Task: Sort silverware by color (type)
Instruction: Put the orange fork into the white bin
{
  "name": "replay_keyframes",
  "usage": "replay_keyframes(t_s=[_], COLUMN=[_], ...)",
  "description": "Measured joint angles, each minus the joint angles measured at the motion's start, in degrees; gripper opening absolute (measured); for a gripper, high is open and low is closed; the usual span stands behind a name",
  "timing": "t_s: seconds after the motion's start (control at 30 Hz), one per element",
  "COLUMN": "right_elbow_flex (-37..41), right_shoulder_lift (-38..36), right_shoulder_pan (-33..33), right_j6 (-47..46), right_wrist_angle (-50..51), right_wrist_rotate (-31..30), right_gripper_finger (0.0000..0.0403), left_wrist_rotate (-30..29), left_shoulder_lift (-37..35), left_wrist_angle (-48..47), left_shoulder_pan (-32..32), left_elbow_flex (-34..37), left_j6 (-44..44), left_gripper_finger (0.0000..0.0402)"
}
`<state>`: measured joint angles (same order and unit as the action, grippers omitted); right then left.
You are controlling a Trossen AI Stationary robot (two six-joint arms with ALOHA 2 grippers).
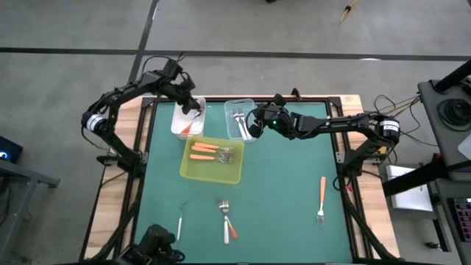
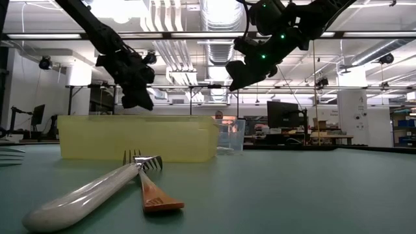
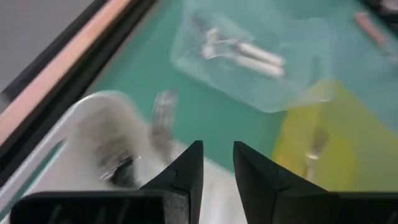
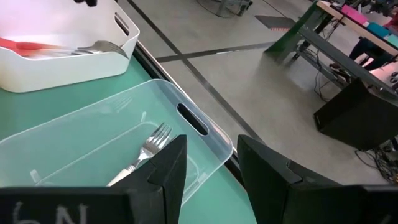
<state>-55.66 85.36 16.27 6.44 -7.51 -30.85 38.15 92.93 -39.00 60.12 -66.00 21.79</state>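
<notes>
Your left gripper (image 1: 193,107) hangs over the white tub (image 1: 179,125) at the upper left of the high view. Its fingers stand a little apart with nothing between them, and an orange-handled piece (image 1: 196,126) lies in the tub right below. Your right gripper (image 1: 254,121) hovers over the clear tub (image 1: 229,107) near the top middle, jaws apart and empty, above the white-handled forks (image 1: 239,120) inside. More silverware waits in the yellow-green tray (image 1: 196,171) just below both tubs; its long sides run left to right, and the left gripper looks a bit nearer. A fork with an orange handle (image 1: 321,197) lies straight up and down at the lower right, closer to the right arm. Three more pieces lie near the bottom edge, two of them crossed, with open green table (image 1: 280,184) on most sides, so I think there is plenty of room to come down.
</notes>
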Motion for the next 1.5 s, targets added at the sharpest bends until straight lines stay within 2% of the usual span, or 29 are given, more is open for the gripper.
replay_keyframes(t_s=[0.1, 0.2, 0.43, 0.67, 0.87, 1.1, 1.27, 1.5], right_elbow_flex=[0.0, 0.0, 0.0, 0.0, -0.1, -0.1, -0.1, -0.1], right_shoulder_lift=[0.0, 0.0, 0.0, -0.1, -0.1, -0.1, -0.1, -0.1], right_shoulder_pan=[0.0, 0.0, 0.0, 0.0, 0.0, 0.0, 0.0, 0.0], right_j6=[0.0, 0.0, 0.1, 0.2, 0.6, 0.6, 0.9, 1.0], right_wrist_angle=[0.0, 0.0, 0.0, 0.0, 0.0, 0.0, 0.0, 0.0], right_wrist_rotate=[0.0, 0.0, 0.0, 0.0, 0.0, 0.0, 0.0, 0.0], right_gripper_finger=[0.0134, 0.0134, 0.0134, 0.0134, 0.0134, 0.0134, 0.0134, 0.0134], left_wrist_rotate=[1.0, -0.7, -10.9, -11.4, -13.2, -14.2, -19.9, -20.1], left_shoulder_lift=[0.0, 0.0, 0.0, 0.0, 1.5, 3.7, 4.2, 4.2], left_wrist_angle=[0.2, 1.5, 4.9, 6.0, 9.6, 9.6, 9.7, 9.7], left_shoulder_pan=[-1.7, -3.8, -6.9, -6.9, -6.9, -7.5, -7.5, -7.6], left_elbow_flex=[0.5, 0.6, 0.6, 0.6, 0.7, 0.9, 0.9, 0.9], left_j6=[3.3, 5.2, 4.0, 5.7, 2.8, 2.6, 1.8, 0.3], left_gripper_finger=[0.0067, 0.0063, 0.0067, 0.0113, 0.0151, 0.0155, 0.0155, 0.0152])
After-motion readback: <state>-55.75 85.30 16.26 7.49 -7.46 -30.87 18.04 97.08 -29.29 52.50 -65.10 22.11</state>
